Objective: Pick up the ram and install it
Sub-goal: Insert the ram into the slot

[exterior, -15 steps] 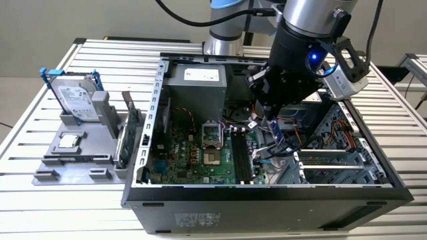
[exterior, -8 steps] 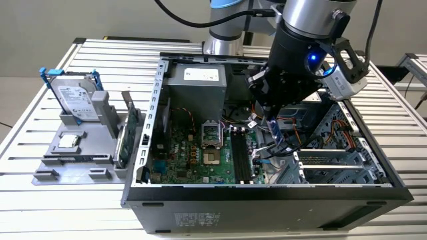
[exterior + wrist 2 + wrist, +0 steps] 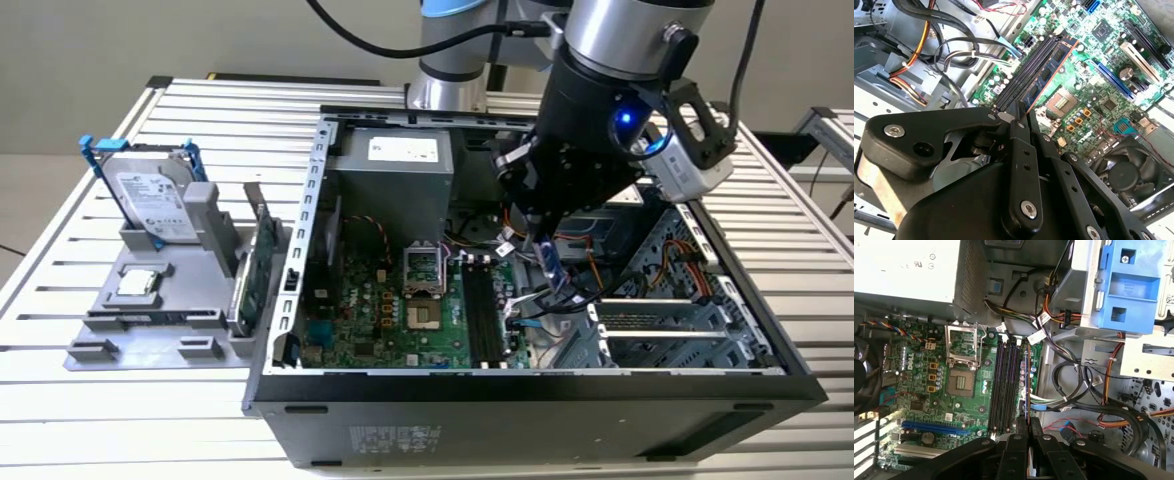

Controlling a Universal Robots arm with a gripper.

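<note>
The black end effector [image 3: 1024,111] is clamping the long, thin, dark blue-green ram [image 3: 1050,67] on edge beside the black memory slots [image 3: 1004,385], its long axis running near-to-far inside the open grey computer case [image 3: 534,420]. The second wrist view is showing its chips, the first wrist view its thin edge.

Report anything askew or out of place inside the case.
Nothing looks damaged. The ram, held in the gripper, is not seated: its contact edge shows beside the slots. Loose cables lie close to those slots.
</note>
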